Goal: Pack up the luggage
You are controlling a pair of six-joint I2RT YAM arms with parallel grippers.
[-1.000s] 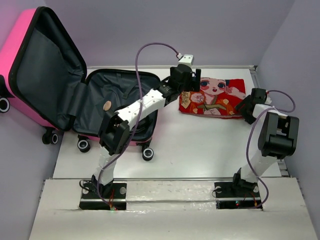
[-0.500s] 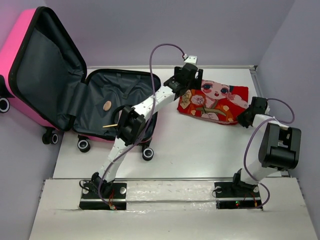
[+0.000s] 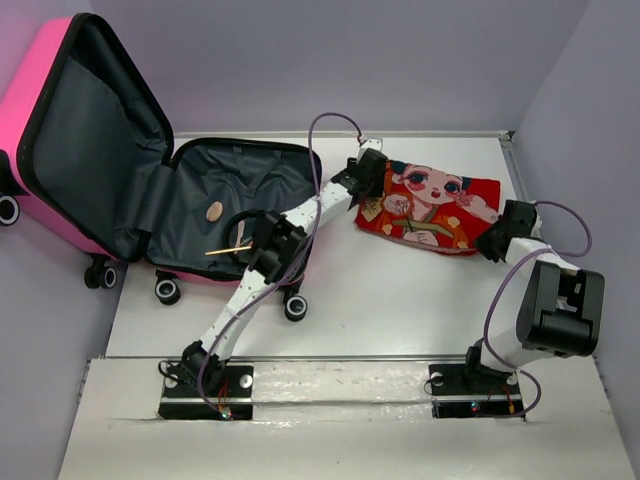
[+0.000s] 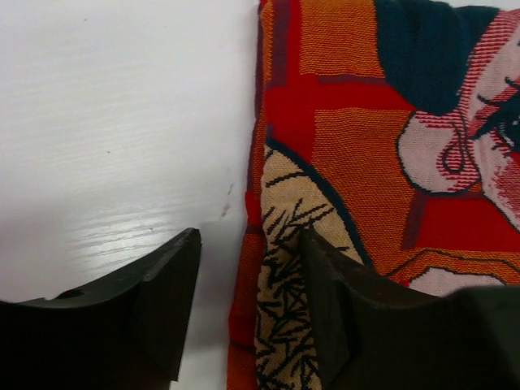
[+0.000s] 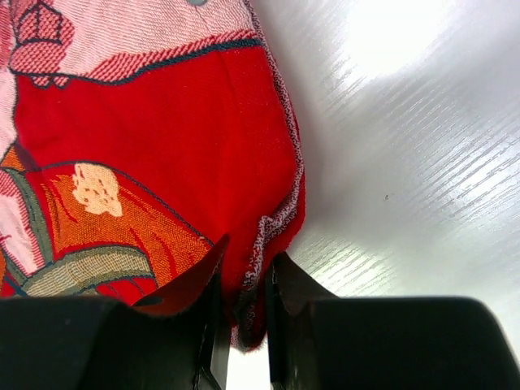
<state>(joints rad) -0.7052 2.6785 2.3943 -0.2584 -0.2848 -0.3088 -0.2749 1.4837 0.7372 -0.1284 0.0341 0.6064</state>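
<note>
On the left, the luggage (image 3: 215, 175) lies open, the cloth (image 3: 435, 205) not yet in it. Our left gripper (image 4: 248, 244) has dropped onto the cloth's left edge, jaws narrowing astride it, not pinching yet. Our right gripper (image 5: 244, 268) has just clamped its right corner, so lifting looks near.

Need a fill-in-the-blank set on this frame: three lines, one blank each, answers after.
1. The right claw is ____ on a corner of the red woven cloth with a cartoon face.
2. The bright pink hard-shell suitcase lies ____, its lid raised.
3. The left claw stands open over the cloth's edge nearer the ____.
Missing words: shut; open; suitcase.
</note>
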